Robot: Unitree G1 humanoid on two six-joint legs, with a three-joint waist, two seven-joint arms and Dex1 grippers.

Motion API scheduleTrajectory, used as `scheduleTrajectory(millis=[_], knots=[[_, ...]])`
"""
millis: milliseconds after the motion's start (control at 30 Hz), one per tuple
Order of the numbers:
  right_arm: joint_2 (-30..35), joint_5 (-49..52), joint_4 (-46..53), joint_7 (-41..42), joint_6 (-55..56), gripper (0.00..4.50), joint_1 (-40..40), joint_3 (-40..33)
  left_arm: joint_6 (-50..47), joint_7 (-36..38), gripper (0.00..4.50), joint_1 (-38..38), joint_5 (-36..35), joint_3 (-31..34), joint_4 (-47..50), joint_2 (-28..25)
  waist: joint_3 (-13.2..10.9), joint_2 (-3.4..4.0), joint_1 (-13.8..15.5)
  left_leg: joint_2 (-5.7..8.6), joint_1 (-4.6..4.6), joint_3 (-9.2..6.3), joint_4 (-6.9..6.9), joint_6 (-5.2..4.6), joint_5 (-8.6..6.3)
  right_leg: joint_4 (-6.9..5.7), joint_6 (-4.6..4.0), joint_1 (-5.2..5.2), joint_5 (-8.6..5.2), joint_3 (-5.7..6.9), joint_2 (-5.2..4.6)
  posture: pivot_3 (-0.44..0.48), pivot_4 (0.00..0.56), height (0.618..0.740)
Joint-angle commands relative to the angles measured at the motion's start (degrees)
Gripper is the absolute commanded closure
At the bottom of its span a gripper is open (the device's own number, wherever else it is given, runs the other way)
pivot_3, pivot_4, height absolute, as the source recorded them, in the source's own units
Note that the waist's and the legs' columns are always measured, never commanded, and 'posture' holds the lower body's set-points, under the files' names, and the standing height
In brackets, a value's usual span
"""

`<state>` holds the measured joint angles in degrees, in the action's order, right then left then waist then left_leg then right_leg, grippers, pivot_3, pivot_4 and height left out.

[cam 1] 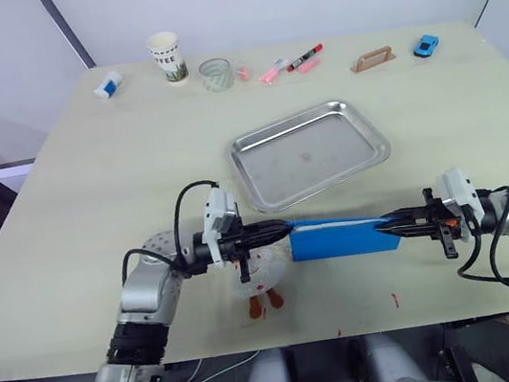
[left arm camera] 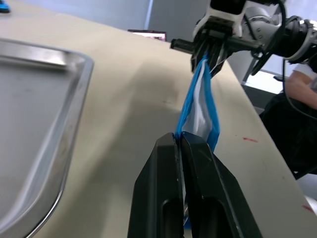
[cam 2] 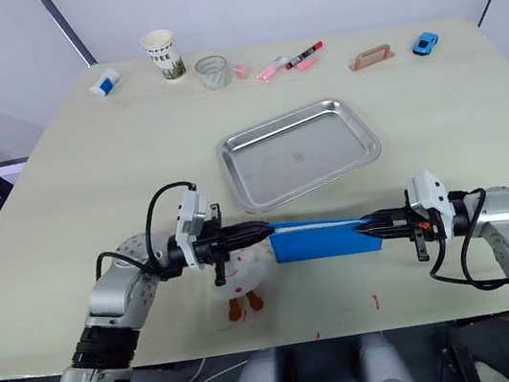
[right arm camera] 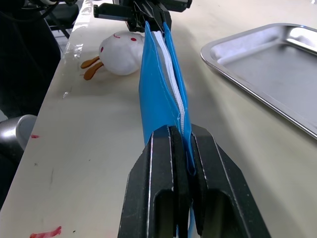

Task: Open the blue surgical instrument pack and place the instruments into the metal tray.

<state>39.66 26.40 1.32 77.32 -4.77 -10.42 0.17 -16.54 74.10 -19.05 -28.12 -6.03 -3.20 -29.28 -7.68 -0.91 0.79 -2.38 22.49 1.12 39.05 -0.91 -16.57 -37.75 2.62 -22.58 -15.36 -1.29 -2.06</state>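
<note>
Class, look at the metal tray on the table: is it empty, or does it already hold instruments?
Empty. The metal tray shows only bare steel inside its rim, with no instruments in it; both grippers hold the blue pack in front of it.

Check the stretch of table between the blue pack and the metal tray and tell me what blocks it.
Nothing visible blocks it. The blue surgical instrument pack, held at its ends by the left gripper and right gripper, sits just in front of the metal tray. The white plush toy lies on the near side.
</note>
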Motion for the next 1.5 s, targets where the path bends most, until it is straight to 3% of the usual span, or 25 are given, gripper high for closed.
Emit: scheduleTrajectory(millis=[33, 533, 667, 867, 967, 1000, 1400, 1467, 1500], knots=[[0.6, -0.4, 1.7, 0.4, 0.2, 4.50, 0.0, 0.5, 0.5, 0.9, 4.45, -0.7, -0.2, -0.3, 0.9, 0.4, 0.0, 0.00, 0.0, 0.00, 0.00, -0.01, 0.00, 0.00, 0.00, 0.00, 0.00, 0.00, 0.00, 0.01, 0.00, 0.000, 0.150, 0.740], [0.0, -0.6, 1.3, 0.1, 0.6, 4.50, -0.1, 0.4, 3.2, 1.0, 4.45, -0.8, 3.2, -2.2, 0.9, 0.8, 0.0, 0.00, 0.0, 0.00, 0.00, 0.00, 0.00, 0.00, 0.00, 0.00, 0.00, 0.01, 0.00, 0.00, 0.00, 0.000, 0.150, 0.740], [0.1, -0.6, 1.6, -0.2, 0.6, 4.50, 0.2, 0.3, 3.7, 0.7, 3.20, -0.7, 3.6, -2.4, 1.0, 1.1, 0.0, 0.00, 0.0, 0.00, 0.00, 0.00, 0.00, 0.00, 0.00, 0.01, 0.00, 0.02, 0.00, 0.00, 0.00, 0.000, 0.150, 0.740], [0.0, -0.6, 1.8, -0.4, 0.5, 4.50, 0.4, 0.3, 4.5, 0.7, 3.20, -0.7, 4.0, -2.5, 0.4, 1.4, 0.0, 0.00, 0.0, -0.01, -0.01, -0.01, 0.00, 0.00, 0.00, 0.00, 0.00, 0.01, 0.00, 0.00, 0.02, 0.000, 0.150, 0.740], [-0.1, -0.6, 1.8, -0.4, 0.5, 4.50, 0.6, 0.3, 4.4, 0.8, 3.99, -0.8, 3.7, -2.2, 0.2, 1.6, 0.0, 0.00, 0.0, 0.00, -0.01, -0.01, 0.00, 0.00, 0.00, 0.00, 0.00, 0.01, 0.00, 0.00, 0.02, 0.000, 0.150, 0.740], [-0.1, -0.7, 1.7, -0.4, 0.6, 4.50, 0.6, 0.4, 4.3, 0.8, 4.45, -0.8, 3.7, -2.2, 0.1, 1.6, 0.0, 0.00, 0.0, -0.01, -0.01, -0.01, 0.00, 0.00, 0.00, 0.00, 0.00, 0.01, 0.00, 0.00, 0.02, 0.000, 0.150, 0.740], [1.0, -0.5, 1.8, -1.4, -2.5, 4.50, 0.3, 0.5, 5.2, 0.1, 4.45, -1.1, 3.8, -1.6, -0.3, 2.3, 0.0, 0.00, 0.0, 0.00, -0.01, -0.01, 0.00, 0.00, 0.00, 0.00, 0.00, 0.01, 0.00, 0.00, 0.02, 0.000, 0.150, 0.740], [1.4, 0.3, 2.5, -1.4, -4.1, 3.60, 0.1, 0.3, 5.6, -0.2, 4.50, -1.4, 4.0, -1.5, -0.7, 2.5, 0.0, 0.00, 0.0, -0.01, -0.01, -0.01, 0.00, 0.00, 0.00, 0.00, 0.00, 0.01, 0.00, 0.00, 0.02, 0.000, 0.150, 0.740], [1.0, -0.6, 2.2, -2.5, -2.5, 3.38, 0.0, -0.3, 5.8, -0.2, 4.50, -1.7, 4.0, -1.5, -1.1, 2.6, 0.0, 0.00, 0.0, 0.00, 0.00, -0.01, 0.01, 0.00, 0.00, 0.00, 0.00, 0.01, 0.00, 0.00, 0.02, 0.000, 0.150, 0.740]])
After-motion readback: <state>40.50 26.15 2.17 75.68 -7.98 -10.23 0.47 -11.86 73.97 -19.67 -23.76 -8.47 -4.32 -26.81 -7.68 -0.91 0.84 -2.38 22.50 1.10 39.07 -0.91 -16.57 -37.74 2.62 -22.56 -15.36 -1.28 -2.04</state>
